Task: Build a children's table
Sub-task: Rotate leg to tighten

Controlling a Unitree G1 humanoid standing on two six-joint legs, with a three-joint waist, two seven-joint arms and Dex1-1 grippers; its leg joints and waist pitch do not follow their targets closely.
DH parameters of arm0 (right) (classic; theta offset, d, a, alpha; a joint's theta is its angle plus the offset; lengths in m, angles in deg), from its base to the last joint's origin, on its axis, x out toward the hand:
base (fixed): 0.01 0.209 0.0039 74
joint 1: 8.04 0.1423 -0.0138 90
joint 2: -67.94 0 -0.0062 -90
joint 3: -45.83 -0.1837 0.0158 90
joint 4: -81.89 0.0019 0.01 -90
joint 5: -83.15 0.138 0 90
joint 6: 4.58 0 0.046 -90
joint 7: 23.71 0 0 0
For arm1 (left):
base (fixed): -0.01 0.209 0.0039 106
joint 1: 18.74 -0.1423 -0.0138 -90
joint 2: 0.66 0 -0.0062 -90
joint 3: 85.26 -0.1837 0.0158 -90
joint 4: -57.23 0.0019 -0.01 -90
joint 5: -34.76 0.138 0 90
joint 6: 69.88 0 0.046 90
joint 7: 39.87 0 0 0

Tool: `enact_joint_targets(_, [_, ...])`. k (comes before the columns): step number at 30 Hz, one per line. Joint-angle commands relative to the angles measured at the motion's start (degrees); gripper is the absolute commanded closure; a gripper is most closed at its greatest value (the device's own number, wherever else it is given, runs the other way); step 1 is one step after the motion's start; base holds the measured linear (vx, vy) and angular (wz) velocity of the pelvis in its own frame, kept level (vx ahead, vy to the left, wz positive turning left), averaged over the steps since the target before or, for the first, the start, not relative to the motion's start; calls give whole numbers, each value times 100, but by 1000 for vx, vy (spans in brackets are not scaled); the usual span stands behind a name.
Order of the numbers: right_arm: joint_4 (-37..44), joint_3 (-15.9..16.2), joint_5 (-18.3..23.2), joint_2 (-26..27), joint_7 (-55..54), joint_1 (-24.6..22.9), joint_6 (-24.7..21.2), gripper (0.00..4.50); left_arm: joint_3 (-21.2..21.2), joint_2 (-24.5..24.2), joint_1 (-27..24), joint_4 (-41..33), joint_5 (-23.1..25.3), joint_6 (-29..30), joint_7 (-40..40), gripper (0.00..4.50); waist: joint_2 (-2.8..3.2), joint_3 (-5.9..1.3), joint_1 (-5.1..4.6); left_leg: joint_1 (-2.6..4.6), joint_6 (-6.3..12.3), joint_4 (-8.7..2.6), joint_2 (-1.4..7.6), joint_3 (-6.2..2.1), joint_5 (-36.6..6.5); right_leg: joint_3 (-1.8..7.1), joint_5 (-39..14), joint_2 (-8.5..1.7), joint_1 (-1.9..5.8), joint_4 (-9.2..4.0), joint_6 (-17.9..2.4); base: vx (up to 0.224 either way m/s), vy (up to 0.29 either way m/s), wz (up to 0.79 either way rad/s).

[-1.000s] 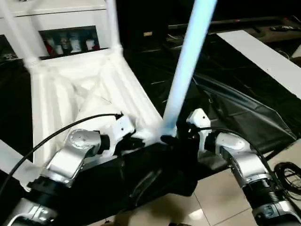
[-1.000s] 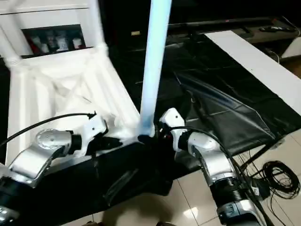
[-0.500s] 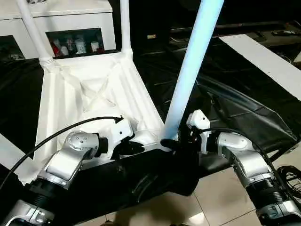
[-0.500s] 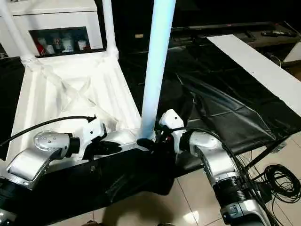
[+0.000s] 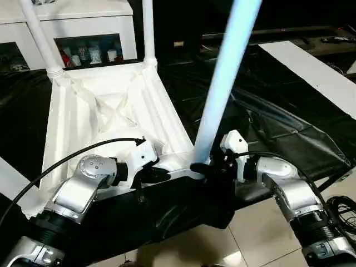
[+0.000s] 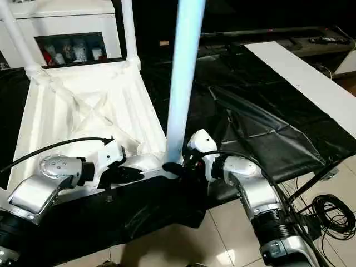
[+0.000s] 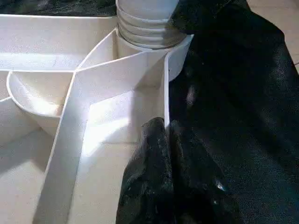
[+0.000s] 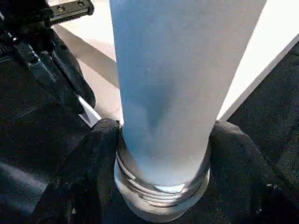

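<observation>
Right gripper (image 8: pixel 161 172): black fingers (image 8: pixel 81 172) either side of the leg (image 6: pixel 179 100) at its threaded foot, pads against the tube just above the rings — clamped on the leg or very nearly so. Left gripper (image 7: pixel 164 133): fingers pressed together, pinching the thin rim wall of the tabletop (image 5: pixel 105 105) just beside the near right corner socket (image 7: pixel 154 49).

Outward from there: leg standing near upright in that socket, threads still showing above the collar, so probably not screwed fully home. Tabletop lying underside up on black sheeting (image 6: pixel 261 133), ribs crossing diagonally in the middle. Two more legs (image 5: pixel 148 30) standing in the far corners, at about 11 and 12 o'clock from the grippers. White cabinet (image 6: pixel 61 25) with small figures behind glass beyond them, at 11 o'clock. Long white panel (image 5: pixel 317 69) on the sheeting at 2 o'clock. Tiled floor and a coil of cable (image 6: pixel 328 208) at 4 o'clock.

Handling, as a judgement: hollow plastic, light, stiff, smooth and likely slippery under rubber pads — best taken low, close to the threads, where turning force tells and the long tube levers least. Rim wall thin; a firm pinch near a rib or socket should hold without flexing.

No brand, label or readable writing anywhere.
</observation>
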Motion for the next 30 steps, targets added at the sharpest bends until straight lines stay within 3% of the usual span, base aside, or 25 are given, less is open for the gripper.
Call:
enact_joint_targets(1, [-347, -146, -199, 164, -613, -69, 7, 191, -33, 273, 103, 194, 29, 24, 290, 450, -2, -343, -6, 74, 142, -359, 100, -40, -1291, 176, -1360, -215, 266, -363, -1171, 0, 0, 0])
enact_joint_targets(4, [-599, -412, -130, 560, -1357, -38, -124, 191, 21, 634, 295, 527, 190, 125, 885, 450, -4, -323, -22, 112, -31, -377, 89, -55, -1655, 180, -2112, -227, 230, -442, -942, 0, 0, 0])
enact_joint_targets(6, [-747, -544, -139, 817, -1888, 21, -188, 191, 39, 858, 419, 712, 261, 221, 1205, 450, -3, -324, -33, 114, -75, -385, 81, -64, -1724, 176, -2295, -226, 214, -472, -858, 0, 0, 0])
enact_joint_targets(13, [-1778, -1092, -83, 1847, -4036, 673, -45, 193, 281, 1722, 1088, 1750, 437, 226, 2489, 450, 38, -326, -77, 127, -168, -401, 52, -101, -2020, 138, -2673, -220, 162, -540, -623, 0, 0, 0])
enact_joint_targets(16, [-2121, -994, -291, 2138, -4434, 903, 156, 193, 307, 1905, 1278, 2079, 515, 73, 2708, 450, 24, -330, -90, 121, -163, -407, 51, -106, -2066, 129, -2577, -220, 162, -544, -593, 0, 0, 0])
enact_joint_targets(17, [-2119, -930, -278, 2213, -4209, 927, 258, 193, 295, 1923, 1299, 2103, 539, 35, 2709, 450, -5, -337, -95, 115, -141, -405, 49, -102, -2059, 127, -2537, -218, 167, -534, -601, 0, 0, 0])
enact_joint_targets(21, [-2033, -803, -265, 2272, -3802, 927, 388, 193, 288, 1933, 1302, 2083, 544, 33, 2672, 450, 4, -337, -73, 73, 9, -410, 57, -91, -1913, 138, -2277, -233, 197, -508, -661, 0, 0, 0])
enact_joint_targets(22, [-1913, -783, -223, 2283, -3590, 890, 442, 146, 287, 1909, 1294, 2048, 542, 27, 2629, 450, 5, -337, -73, 72, 24, -411, 58, -90, -1918, 139, -2274, -234, 201, -508, -668, 0, 0, 0])
enact_joint_targets(24, [-1566, -750, -168, 2151, -3205, 749, 566, 134, 264, 1772, 1214, 1872, 545, 22, 2468, 450, -7, -330, -55, 50, 99, -411, 56, -87, -1897, 139, -2310, -242, 217, -517, -639, 0, 0, 0])
enact_joint_targets(25, [-1448, -748, -132, 2101, -3068, 701, 582, 115, 257, 1723, 1182, 1808, 543, 23, 2408, 450, -21, -328, -87, -1, 117, -427, 52, -104, -1820, 131, -2338, -247, 255, -503, -608, 0, 0, 0])
enact_joint_targets(27, [-1264, -713, -125, 1938, -2910, 638, 529, 100, 229, 1619, 1108, 1692, 530, 3, 2289, 450, -6, -347, -105, -31, 106, -436, 64, -130, -1641, 111, -2253, -253, 288, -482, -609, 0, 0, 0])
enact_joint_targets(30, [-797, -618, -71, 1408, -2400, 467, 299, 81, 170, 1348, 909, 1398, 485, 0, 1975, 450, -6, -335, -98, 22, 161, -408, 74, -99, -1662, 125, -2189, -242, 233, -500, -696, 0, 0, 0])
